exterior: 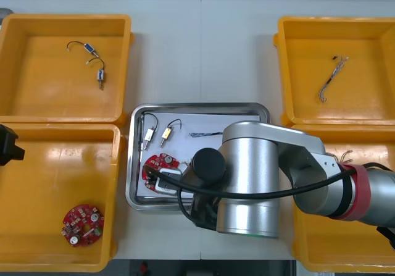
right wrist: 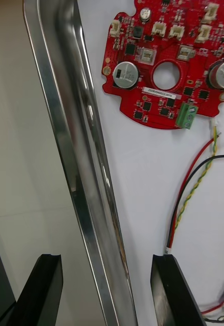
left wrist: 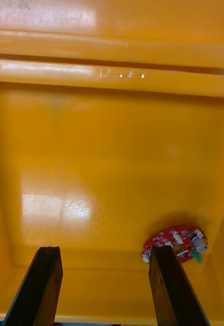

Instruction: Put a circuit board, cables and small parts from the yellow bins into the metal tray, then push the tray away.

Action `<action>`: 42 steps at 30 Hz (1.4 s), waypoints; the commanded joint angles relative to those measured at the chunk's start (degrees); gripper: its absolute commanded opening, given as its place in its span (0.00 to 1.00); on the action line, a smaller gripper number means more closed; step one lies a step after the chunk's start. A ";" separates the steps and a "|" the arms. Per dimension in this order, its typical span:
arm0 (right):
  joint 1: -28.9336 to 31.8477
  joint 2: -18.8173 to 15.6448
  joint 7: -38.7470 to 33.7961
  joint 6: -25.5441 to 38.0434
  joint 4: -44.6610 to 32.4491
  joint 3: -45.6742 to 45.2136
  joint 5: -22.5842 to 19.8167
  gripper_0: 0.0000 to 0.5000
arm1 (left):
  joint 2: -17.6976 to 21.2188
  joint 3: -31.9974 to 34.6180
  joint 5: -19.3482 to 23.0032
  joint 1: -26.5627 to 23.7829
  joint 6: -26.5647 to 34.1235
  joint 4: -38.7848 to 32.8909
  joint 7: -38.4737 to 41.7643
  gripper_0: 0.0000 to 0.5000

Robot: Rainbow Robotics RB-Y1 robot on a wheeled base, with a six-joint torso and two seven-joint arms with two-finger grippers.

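I have the right gripper low over the near rim of the metal tray, fingers spread wide and gripping nothing: one finger hangs outside over the table, the other inside over the white liner. Past the inner finger a round red circuit board lies flat in the tray, with a red, yellow and black cable trailing just beside it. From the front I also see small metal parts on the liner, beyond the board. My left gripper hovers over the near left yellow bin, fingers apart and empty, and a second circuit board rests on the bin floor next to one fingertip
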 commanded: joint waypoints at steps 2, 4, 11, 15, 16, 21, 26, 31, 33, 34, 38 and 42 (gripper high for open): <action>-3.85 0.75 3.08 -2.47 1.26 6.09 2.33 1.00 | 1.28 2.64 0.91 1.14 -1.53 -1.93 -4.88 1.00; -4.73 0.92 3.34 -3.00 1.96 7.94 3.12 1.00 | 1.19 2.64 0.91 1.14 -1.88 -2.02 -5.15 1.00; -5.87 1.89 3.78 -4.93 3.89 12.07 6.02 1.00 | 1.19 2.64 1.00 1.14 -1.80 -1.93 -5.50 1.00; -5.87 2.77 4.04 -5.37 5.39 12.51 6.02 1.00 | 1.19 2.64 0.91 1.14 -1.53 -2.02 -5.59 1.00; -5.87 3.03 4.13 -5.37 5.83 12.68 6.02 1.00 | 1.19 2.64 0.91 1.14 -1.53 -2.02 -5.59 1.00; -5.87 3.74 4.39 -5.37 7.06 13.12 6.10 1.00 | 1.19 2.64 0.91 1.14 -1.53 -2.02 -5.59 1.00; -5.87 3.91 4.48 -5.37 7.23 14.09 8.21 1.00 | 1.19 2.64 0.91 1.14 -1.53 -2.02 -5.59 1.00; -5.87 3.91 4.39 -5.37 7.32 14.27 8.21 1.00 | 1.19 2.64 0.91 1.14 -1.53 -2.02 -5.59 1.00; -5.87 3.91 4.22 -5.37 7.32 14.35 8.21 1.00 | 1.19 2.64 0.91 1.14 -1.53 -2.02 -5.59 1.00; -5.87 3.91 4.22 -5.37 7.32 14.35 8.21 1.00 | 1.19 2.64 0.91 1.14 -1.53 -2.02 -5.59 1.00; -5.87 3.91 4.04 -5.37 7.32 14.44 8.21 0.67 | 1.19 2.64 0.91 1.14 -1.53 -2.02 -5.59 1.00; -5.87 3.91 3.78 -5.37 7.32 14.35 8.21 0.00 | 1.19 2.64 0.91 1.14 -1.53 -2.02 -5.59 1.00</action>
